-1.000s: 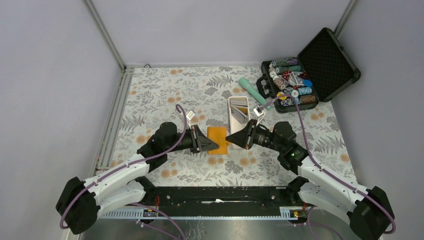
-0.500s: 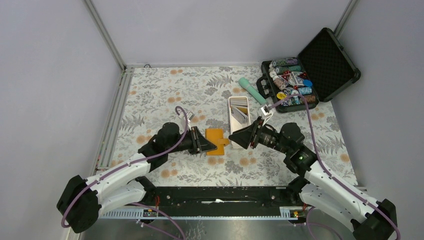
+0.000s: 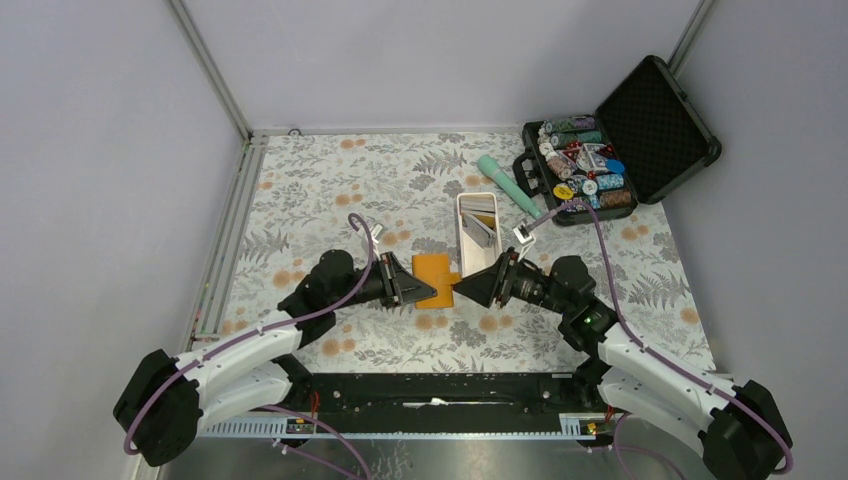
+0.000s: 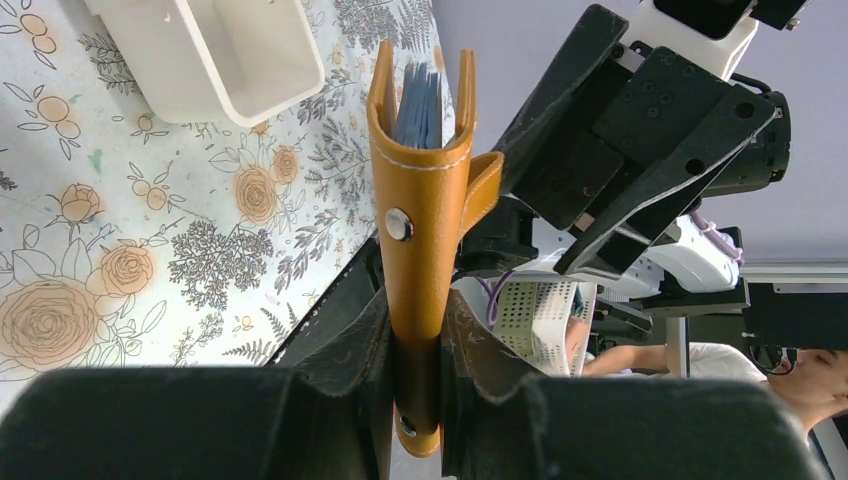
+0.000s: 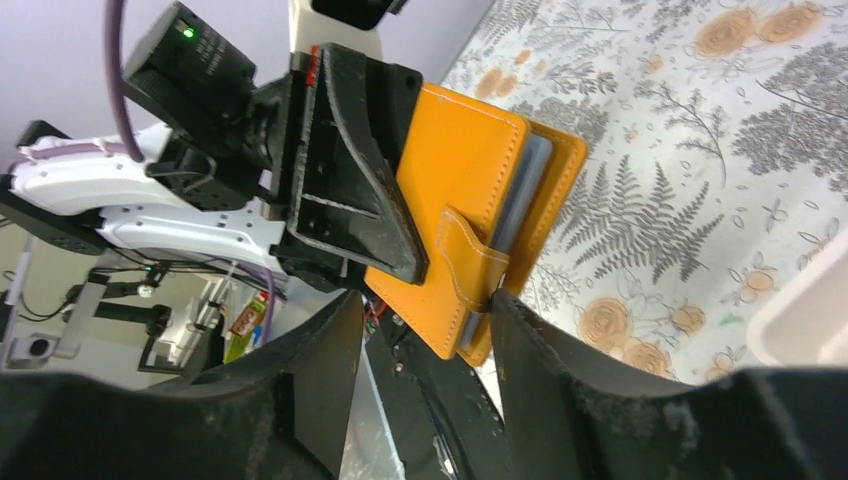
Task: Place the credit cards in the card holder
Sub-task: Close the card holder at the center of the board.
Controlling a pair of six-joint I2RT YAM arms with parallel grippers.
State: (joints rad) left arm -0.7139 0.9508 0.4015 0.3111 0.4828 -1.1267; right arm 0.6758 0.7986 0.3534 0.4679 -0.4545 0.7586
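Note:
The orange card holder (image 3: 436, 272) is held off the table, folded nearly closed, with my left gripper (image 3: 418, 286) shut on its spine end (image 4: 420, 330). Grey-blue pockets and card edges (image 4: 420, 100) show between its covers. My right gripper (image 3: 460, 284) is open around the holder's free corner (image 5: 470, 330), one finger on each side. One fingertip (image 5: 505, 300) touches the edge of the snap tab (image 5: 470, 255). More credit cards (image 3: 481, 228) lie in the white tray (image 3: 463, 240) just behind.
An open black case (image 3: 655, 120) of poker chips sits at the back right. A teal cylinder (image 3: 505, 180) lies beside it, near the tray's far end. The floral cloth (image 3: 330, 200) covers the table, with a metal rail (image 3: 225, 240) along its left edge.
My right gripper has opened from shut and shifted slightly lower and toward the front, round the holder's corner. My left gripper keeps the holder in the same place.

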